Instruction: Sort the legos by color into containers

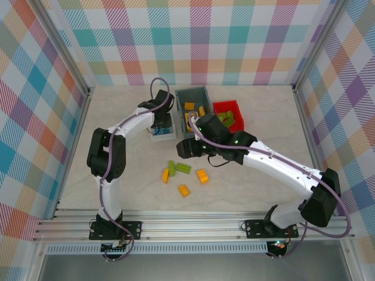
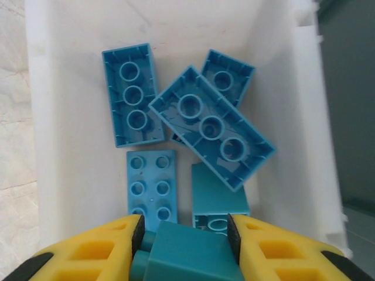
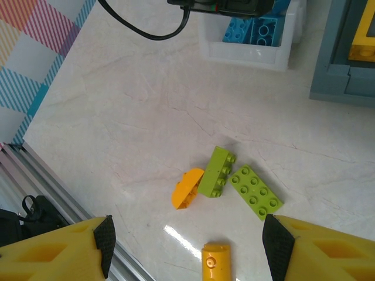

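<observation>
My left gripper (image 2: 184, 240) is shut on a blue brick (image 2: 187, 254), held low over the white tray (image 2: 76, 175). Several blue bricks (image 2: 211, 126) lie in that tray. From above, the left gripper (image 1: 163, 124) hangs over the tray (image 1: 153, 138). My right gripper (image 3: 186, 246) is open above the table with nothing between its fingers. Below it lie a green brick on its side (image 3: 215, 171), a flat green brick (image 3: 256, 192), a curved orange brick (image 3: 187, 188) touching the first green one, and a yellow-orange brick (image 3: 215, 263).
The grey bin (image 1: 181, 96) holds yellow bricks and stands right of the tray. The red bin (image 1: 225, 104) beside it holds green bricks. Loose orange bricks (image 1: 203, 175) and green bricks (image 1: 180, 168) lie mid-table. A black cable (image 3: 140, 29) crosses near the tray.
</observation>
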Motion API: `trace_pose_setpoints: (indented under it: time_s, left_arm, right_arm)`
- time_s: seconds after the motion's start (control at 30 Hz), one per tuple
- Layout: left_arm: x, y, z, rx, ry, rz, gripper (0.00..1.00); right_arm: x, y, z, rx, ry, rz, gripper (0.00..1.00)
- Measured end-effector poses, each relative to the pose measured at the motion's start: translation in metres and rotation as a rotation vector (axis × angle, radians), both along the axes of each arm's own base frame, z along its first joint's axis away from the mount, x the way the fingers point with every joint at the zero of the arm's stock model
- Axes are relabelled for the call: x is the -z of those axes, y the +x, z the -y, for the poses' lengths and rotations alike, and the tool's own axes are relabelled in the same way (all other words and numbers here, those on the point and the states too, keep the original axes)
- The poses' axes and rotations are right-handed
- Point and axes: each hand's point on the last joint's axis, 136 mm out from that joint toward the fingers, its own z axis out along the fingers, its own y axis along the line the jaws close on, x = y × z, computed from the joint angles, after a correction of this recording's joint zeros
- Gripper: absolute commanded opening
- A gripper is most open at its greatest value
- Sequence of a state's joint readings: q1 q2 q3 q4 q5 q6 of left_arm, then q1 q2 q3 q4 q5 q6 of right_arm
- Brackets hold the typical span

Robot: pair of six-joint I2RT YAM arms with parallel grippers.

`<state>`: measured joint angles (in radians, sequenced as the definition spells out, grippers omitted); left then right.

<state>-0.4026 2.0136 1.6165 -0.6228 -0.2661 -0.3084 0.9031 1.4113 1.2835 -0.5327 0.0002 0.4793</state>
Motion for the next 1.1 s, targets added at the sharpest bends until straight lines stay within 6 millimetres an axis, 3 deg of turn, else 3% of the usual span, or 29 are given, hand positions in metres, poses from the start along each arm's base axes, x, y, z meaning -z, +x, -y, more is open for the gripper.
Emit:
trace_pose_setpoints:
  time_s: [0.13,0.23,0.33,0.57,0.73,0.93,1.0,1.1]
  left_arm:
    - [0.001,0.002,-0.006,-0.026,0.008,0.002,0.43]
    - [-0.001,0.003,-0.006,-0.030,0.007,0.005,0.56]
    - [-0.005,0.005,-0.005,-0.033,0.000,0.013,0.63]
    - [-0.016,0.002,-0.005,-0.035,-0.012,0.020,0.65]
    - [-0.070,-0.006,-0.002,-0.033,-0.073,0.113,0.66]
    - [-0.167,-0.037,0.010,0.001,-0.207,0.289,0.67]
    - [-0.195,-0.064,0.024,0.044,-0.271,0.338,0.68]
    - [-0.215,-0.116,0.042,0.110,-0.372,0.371,0.69]
  right_arm:
    - [0.002,0.001,-0.001,0.006,0.009,-0.002,0.70]
    - [0.006,0.000,0.000,0.009,0.003,-0.011,0.70]
    - [0.012,-0.001,0.001,0.011,-0.005,-0.021,0.71]
    - [0.027,-0.004,0.006,0.017,-0.034,-0.041,0.71]
    - [0.036,-0.004,0.016,0.021,-0.097,-0.025,0.71]
    - [0.053,-0.010,0.037,0.036,-0.205,-0.049,0.73]
    - [0.067,-0.017,0.046,0.039,-0.252,-0.091,0.74]
    - [0.098,-0.028,0.057,0.035,-0.340,-0.169,0.76]
